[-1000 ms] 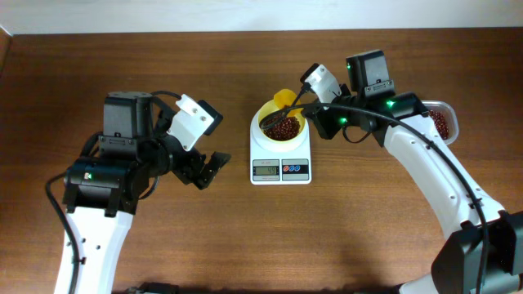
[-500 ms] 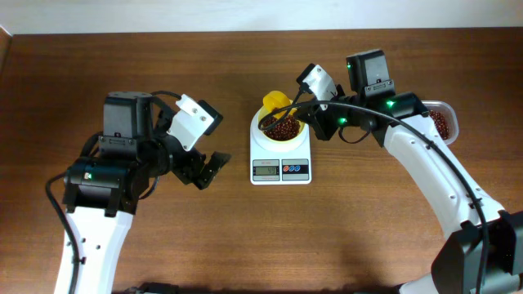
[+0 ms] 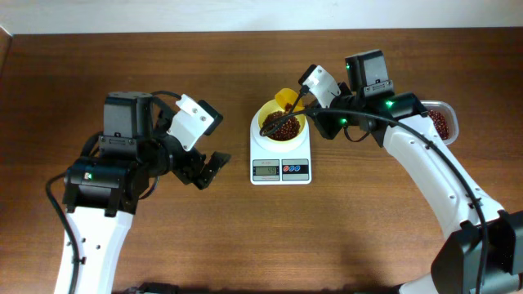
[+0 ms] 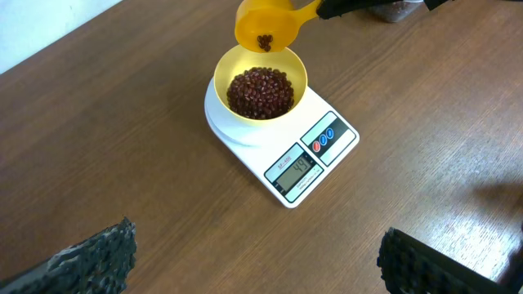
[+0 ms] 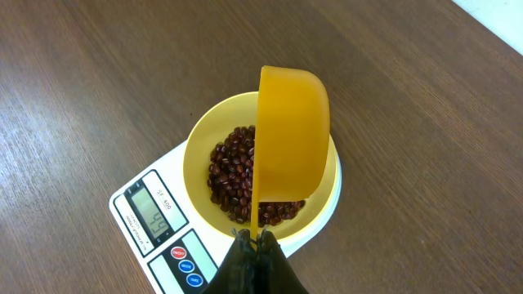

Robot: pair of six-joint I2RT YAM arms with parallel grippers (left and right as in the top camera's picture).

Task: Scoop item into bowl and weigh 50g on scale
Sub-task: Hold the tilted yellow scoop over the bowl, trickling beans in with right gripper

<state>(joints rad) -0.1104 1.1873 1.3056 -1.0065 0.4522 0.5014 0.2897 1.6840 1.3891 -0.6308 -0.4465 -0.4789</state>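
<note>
The pale yellow bowl (image 3: 282, 124) holds a heap of dark red-brown beans (image 3: 281, 128) and stands on the white scale (image 3: 281, 160). The scale's display (image 4: 294, 171) reads 49. My right gripper (image 3: 308, 104) is shut on the handle of an orange-yellow scoop (image 3: 286, 99), tilted on its side over the bowl's far rim. In the right wrist view the scoop (image 5: 292, 143) covers part of the beans (image 5: 231, 167); in the left wrist view a few beans show inside the scoop (image 4: 265, 27). My left gripper (image 3: 211, 170) is open and empty, left of the scale.
A clear tub with more beans (image 3: 440, 122) sits at the far right, partly behind my right arm. The brown wooden table (image 3: 270, 237) extends around the scale.
The scoop swung left over the bowl's far left rim, then came back right and tilted above the bowl. The left arm has not moved.
</note>
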